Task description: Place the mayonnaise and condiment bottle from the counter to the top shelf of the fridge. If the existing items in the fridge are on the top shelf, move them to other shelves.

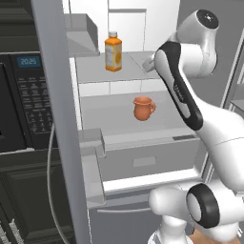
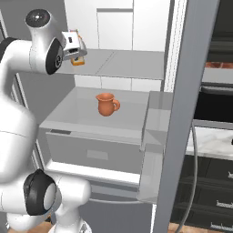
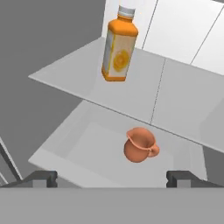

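Inside the open fridge (image 1: 143, 162), an orange bottle (image 1: 113, 52) (image 3: 118, 48) with a white cap stands upright on the top shelf (image 1: 93, 71) (image 3: 175, 92). A round terracotta jug (image 1: 143, 108) (image 2: 106, 103) (image 3: 140, 145) sits one shelf lower, above the drawer. My gripper (image 2: 78, 48) (image 3: 111, 177) hovers open in front of the orange bottle at top-shelf height, touching nothing, its fingertips (image 3: 43, 178) wide apart. A strip of the marble counter (image 2: 210, 139) shows at the far right. The mayonnaise and the condiment bottle are out of view.
The grey fridge door (image 1: 52, 95) (image 2: 182, 113) stands open beside the arm, its bins (image 1: 93, 157) (image 2: 152, 136) jutting inward. A black microwave (image 1: 19, 95) sits behind the door. The shelf to the right of the orange bottle is bare.
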### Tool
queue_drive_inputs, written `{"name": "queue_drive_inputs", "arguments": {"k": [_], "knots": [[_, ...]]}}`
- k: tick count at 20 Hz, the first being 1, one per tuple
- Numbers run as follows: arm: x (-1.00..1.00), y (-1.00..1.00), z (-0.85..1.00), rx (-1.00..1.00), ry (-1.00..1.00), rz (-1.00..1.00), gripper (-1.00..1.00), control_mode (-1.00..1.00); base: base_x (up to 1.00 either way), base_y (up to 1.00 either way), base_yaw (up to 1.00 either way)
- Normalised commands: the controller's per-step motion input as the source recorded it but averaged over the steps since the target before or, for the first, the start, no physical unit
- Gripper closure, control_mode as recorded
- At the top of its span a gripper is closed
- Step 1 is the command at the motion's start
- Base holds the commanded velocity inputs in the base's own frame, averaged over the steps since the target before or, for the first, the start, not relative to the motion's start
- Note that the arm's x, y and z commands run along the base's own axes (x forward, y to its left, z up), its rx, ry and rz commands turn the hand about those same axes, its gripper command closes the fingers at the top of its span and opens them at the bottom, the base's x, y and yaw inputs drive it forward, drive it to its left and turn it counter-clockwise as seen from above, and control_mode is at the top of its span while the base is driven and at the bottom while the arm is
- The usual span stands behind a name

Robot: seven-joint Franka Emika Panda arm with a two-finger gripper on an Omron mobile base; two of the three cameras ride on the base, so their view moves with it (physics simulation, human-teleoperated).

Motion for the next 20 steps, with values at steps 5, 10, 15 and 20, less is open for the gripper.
{"name": "queue_drive_inputs", "arguments": {"k": [5,10,15,20], "knots": [[0.40,0.41,-0.24,0.22,-0.12,0.00,-1.00,-1.00,0.00,0.00,0.00],[0.71,0.34,-0.02,0.12,-0.07,-0.03,-1.00,-1.00,0.00,0.00,0.00],[0.66,0.08,0.00,0.00,0.00,-0.01,-1.00,-1.00,0.00,0.00,0.00],[0.45,0.00,0.00,0.00,0.00,0.00,-1.00,-1.00,0.00,0.00,0.00]]}}
